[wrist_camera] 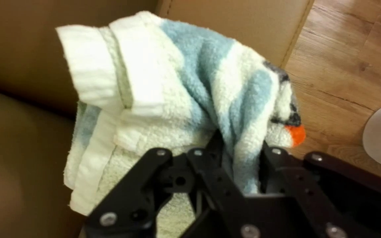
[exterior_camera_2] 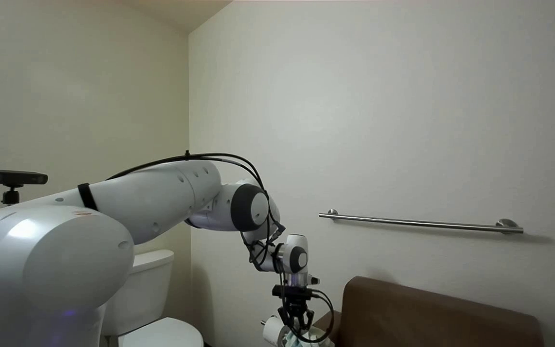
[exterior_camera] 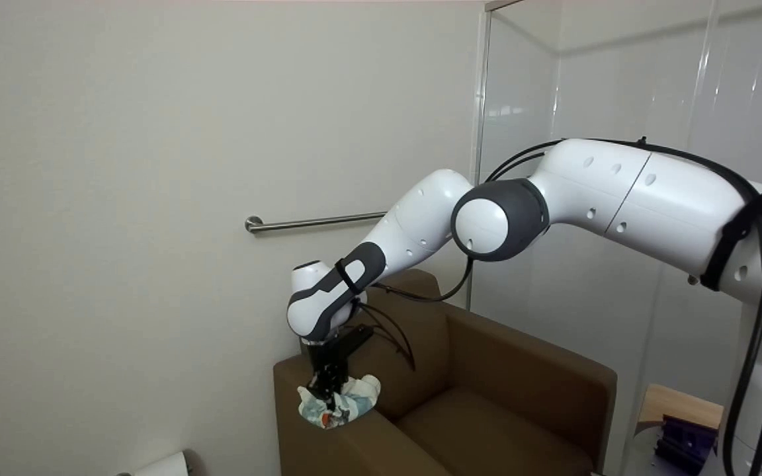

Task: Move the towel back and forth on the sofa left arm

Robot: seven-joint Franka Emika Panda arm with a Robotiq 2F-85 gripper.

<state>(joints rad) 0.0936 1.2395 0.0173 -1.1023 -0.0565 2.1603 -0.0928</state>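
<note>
The towel (wrist_camera: 167, 92), whitish with pale blue-green patches and one orange spot, lies bunched on the flat top of the sofa left arm (exterior_camera: 368, 443). My gripper (wrist_camera: 240, 145) points down into it, and a fold stands pinched between the two fingers in the wrist view. In an exterior view the gripper (exterior_camera: 330, 400) sits over the middle of the towel (exterior_camera: 361, 396), whose edges spread out on either side. The fingertips are buried in cloth. Only a little of the towel (exterior_camera_2: 318, 333) shows low in an exterior view, partly behind the gripper (exterior_camera_2: 297, 324) and its cables.
The brown backrest (exterior_camera: 407, 350) rises close behind the gripper, and the seat cushion (exterior_camera: 487, 430) lies beside the armrest. A metal bar (exterior_camera: 318, 223) is fixed to the wall above. A white paper roll (exterior_camera_2: 272, 330) is near the armrest. Cables loop beside the wrist.
</note>
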